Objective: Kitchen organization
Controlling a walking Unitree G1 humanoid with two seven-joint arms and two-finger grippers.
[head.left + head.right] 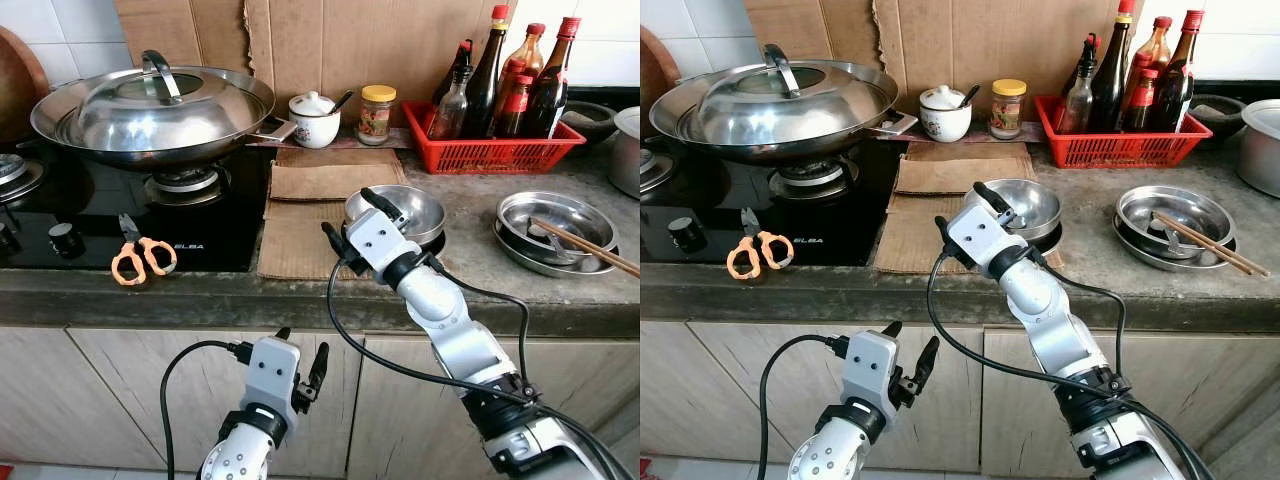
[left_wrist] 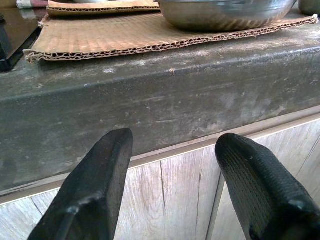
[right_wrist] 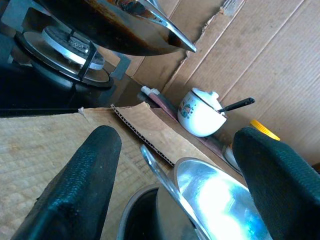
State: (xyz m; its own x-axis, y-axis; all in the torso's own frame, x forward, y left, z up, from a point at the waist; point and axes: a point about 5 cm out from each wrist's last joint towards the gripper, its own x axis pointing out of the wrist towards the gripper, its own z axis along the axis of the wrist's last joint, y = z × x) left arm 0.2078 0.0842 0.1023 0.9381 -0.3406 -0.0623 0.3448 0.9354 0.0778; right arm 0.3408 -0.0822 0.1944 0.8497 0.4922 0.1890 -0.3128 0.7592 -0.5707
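Observation:
A shiny steel bowl [image 1: 412, 210] rests on a dark base on a cardboard sheet [image 1: 298, 240] at the middle of the grey counter [image 1: 470, 290]. My right gripper [image 1: 353, 220] is open and hovers at the bowl's near-left rim, above the cardboard; in the right wrist view the bowl [image 3: 220, 200] lies just beyond its fingers [image 3: 85, 185]. My left gripper [image 1: 301, 348] is open with nothing between its fingers. It is held low in front of the wooden cabinet doors [image 2: 165, 195], below the counter's front edge [image 2: 150, 110].
A lidded wok [image 1: 150, 105] sits on the black stove [image 1: 90, 215], with orange scissors [image 1: 142, 256] near its front. At the back stand a white lidded pot [image 1: 315, 118], a yellow-capped jar [image 1: 377, 112] and a red basket of bottles [image 1: 490, 150]. Steel dishes with chopsticks [image 1: 555, 228] lie right.

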